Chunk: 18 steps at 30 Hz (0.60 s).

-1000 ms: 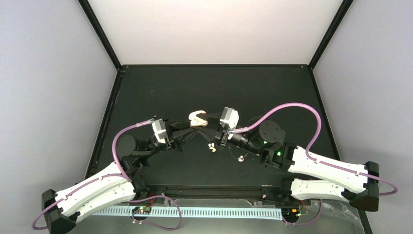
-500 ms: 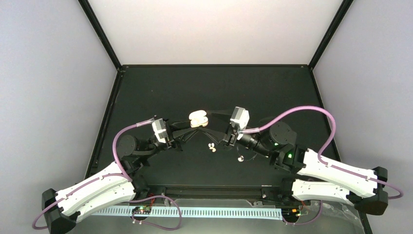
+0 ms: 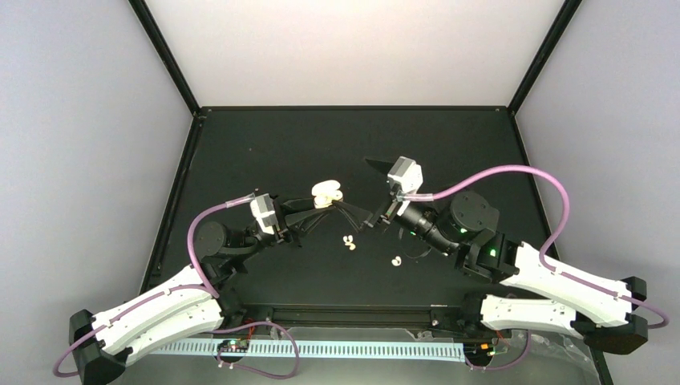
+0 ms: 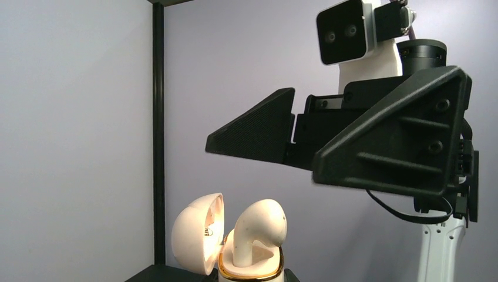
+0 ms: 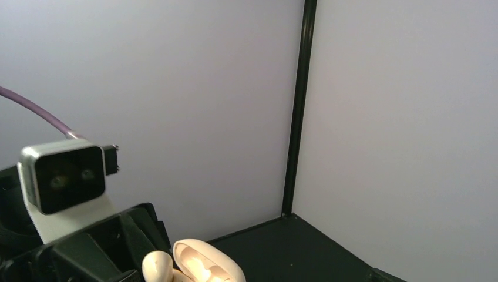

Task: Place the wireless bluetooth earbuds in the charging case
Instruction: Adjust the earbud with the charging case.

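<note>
The cream charging case (image 3: 325,193) is held up off the black table at the tip of my left gripper (image 3: 317,204), which is shut on it. Its lid (image 4: 197,232) stands open. One white earbud (image 4: 261,228) stands upright in the gold-rimmed socket, its head sticking out above the rim. In the right wrist view the earbud (image 5: 157,267) and the case (image 5: 207,264) show at the bottom edge. My right gripper (image 3: 371,192) is open, empty and just right of the case. Its black fingers (image 4: 253,133) fill the left wrist view. Two earbuds (image 3: 349,241) lie together on the table, and another earbud (image 3: 396,261) lies further right.
The black table (image 3: 449,152) is framed by a raised black rim and pale walls. The left arm's wrist camera (image 5: 61,178) faces the right wrist view. Purple cables (image 3: 489,175) loop above both arms.
My right gripper has opened wide and drawn back to the right, away from the case. The earbud stays standing in the case. The left gripper has kept its hold.
</note>
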Motion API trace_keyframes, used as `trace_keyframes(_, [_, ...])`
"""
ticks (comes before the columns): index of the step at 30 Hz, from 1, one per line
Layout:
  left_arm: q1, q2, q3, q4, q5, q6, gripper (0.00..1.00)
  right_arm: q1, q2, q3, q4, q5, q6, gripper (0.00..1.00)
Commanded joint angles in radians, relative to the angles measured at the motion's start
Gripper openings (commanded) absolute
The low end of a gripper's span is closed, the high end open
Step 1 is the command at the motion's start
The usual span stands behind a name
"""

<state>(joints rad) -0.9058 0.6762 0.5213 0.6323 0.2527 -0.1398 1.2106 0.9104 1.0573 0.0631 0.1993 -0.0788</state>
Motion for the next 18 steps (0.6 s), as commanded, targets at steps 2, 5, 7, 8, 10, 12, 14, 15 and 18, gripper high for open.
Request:
trace_keyframes(2, [-0.007, 0.001, 0.016, 0.001, -0.01, 0.006, 0.02, 0.003, 0.034, 0.034, -0.063, 0.043, 0.021, 1.0])
trace_keyframes(5, [-0.007, 0.002, 0.017, -0.002, -0.006, 0.009, 0.02, 0.002, 0.049, 0.047, -0.064, 0.015, 0.026, 1.0])
trace_keyframes(7, [-0.007, 0.002, 0.017, -0.003, -0.005, 0.009, 0.02, 0.002, 0.06, 0.055, -0.072, 0.012, 0.03, 1.0])
trace_keyframes(8, [-0.007, 0.001, 0.017, -0.005, -0.003, 0.009, 0.02, 0.002, 0.062, 0.057, -0.07, 0.013, 0.031, 1.0])
trace_keyframes(10, [-0.007, 0.0, 0.017, -0.006, -0.001, 0.011, 0.02, 0.003, 0.062, 0.052, -0.063, 0.016, 0.036, 1.0])
trace_keyframes(12, [-0.007, -0.003, 0.016, -0.011, -0.001, 0.011, 0.02, 0.003, 0.063, 0.05, -0.058, 0.021, 0.039, 1.0])
trace_keyframes(14, [-0.007, -0.004, 0.016, -0.013, -0.002, 0.013, 0.02, 0.002, 0.064, 0.048, -0.052, 0.022, 0.039, 1.0])
trace_keyframes(15, [-0.007, -0.004, 0.017, -0.015, -0.001, 0.015, 0.02, 0.002, 0.062, 0.047, -0.049, 0.023, 0.039, 1.0])
trace_keyframes(18, [-0.007, -0.004, 0.016, -0.015, -0.001, 0.015, 0.02, 0.002, 0.065, 0.049, -0.045, 0.026, 0.038, 1.0])
